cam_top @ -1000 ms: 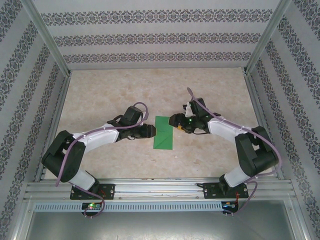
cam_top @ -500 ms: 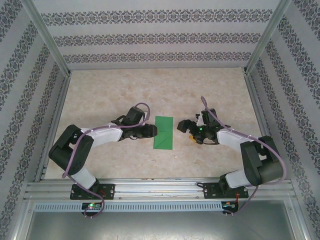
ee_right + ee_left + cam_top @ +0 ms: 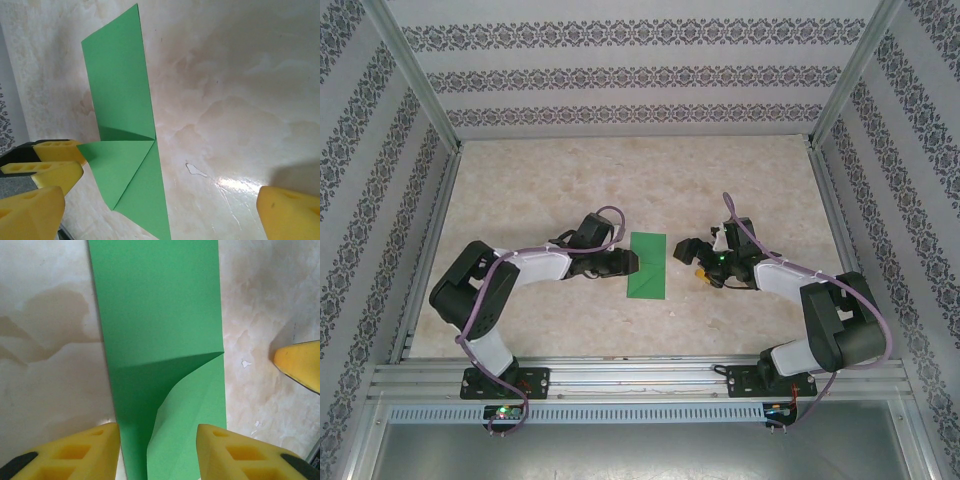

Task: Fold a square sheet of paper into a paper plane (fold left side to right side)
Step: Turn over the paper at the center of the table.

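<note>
The square sheet of paper [image 3: 647,265] (folded to a narrow strip, one corner flap lifted) is laid flat on the table [image 3: 620,180]. At its left edge the left gripper [image 3: 157,437] is held partly open, and off its right edge the right gripper [image 3: 160,200] is spread wide.

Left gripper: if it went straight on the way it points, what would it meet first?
The square sheet of paper, most likely its raised folded flap, just ahead between the left gripper's fingertips; exact depth is unclear.
</note>
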### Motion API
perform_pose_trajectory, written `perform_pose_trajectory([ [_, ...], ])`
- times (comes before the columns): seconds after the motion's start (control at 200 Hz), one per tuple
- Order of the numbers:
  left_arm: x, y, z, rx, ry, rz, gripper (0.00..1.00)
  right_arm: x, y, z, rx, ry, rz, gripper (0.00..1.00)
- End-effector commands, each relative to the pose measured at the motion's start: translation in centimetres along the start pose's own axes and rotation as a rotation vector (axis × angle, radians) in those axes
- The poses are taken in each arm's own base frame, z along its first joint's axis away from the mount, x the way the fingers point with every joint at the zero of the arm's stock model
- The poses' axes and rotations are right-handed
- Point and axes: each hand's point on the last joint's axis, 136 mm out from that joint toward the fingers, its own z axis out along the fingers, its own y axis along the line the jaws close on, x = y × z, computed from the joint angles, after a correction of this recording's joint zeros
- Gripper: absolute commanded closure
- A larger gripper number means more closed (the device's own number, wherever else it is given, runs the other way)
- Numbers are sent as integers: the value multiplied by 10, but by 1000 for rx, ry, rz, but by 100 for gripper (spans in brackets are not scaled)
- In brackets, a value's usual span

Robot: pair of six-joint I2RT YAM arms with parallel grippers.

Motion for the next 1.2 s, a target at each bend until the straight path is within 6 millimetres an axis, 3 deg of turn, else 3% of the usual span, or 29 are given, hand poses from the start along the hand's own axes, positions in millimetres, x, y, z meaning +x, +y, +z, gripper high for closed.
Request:
perform_pose_trajectory([
  [0.0, -14, -11, 3, 48, -17, 4, 62, -4, 2, 2, -20, 3, 7, 2],
  [0.28, -16, -15, 7, 72, -9, 2, 80, -4, 1, 3, -18, 5, 7, 2],
  [0.495, -22, -18, -6, 59, -59, 19, 89, -5, 9, 2, -48, 8, -7, 5],
  [0.704, -24, -17, -19, 52, -118, 5, 90, -4, 35, 4, -131, 31, -74, 17],
  [0.869, -23, -14, -21, 48, -132, -8, 90, 4, 53, 17, -158, 61, -135, 27],
  [1.194, -20, -8, -26, 18, -146, -17, 94, 13, 62, 48, -135, 103, -185, 36],
])
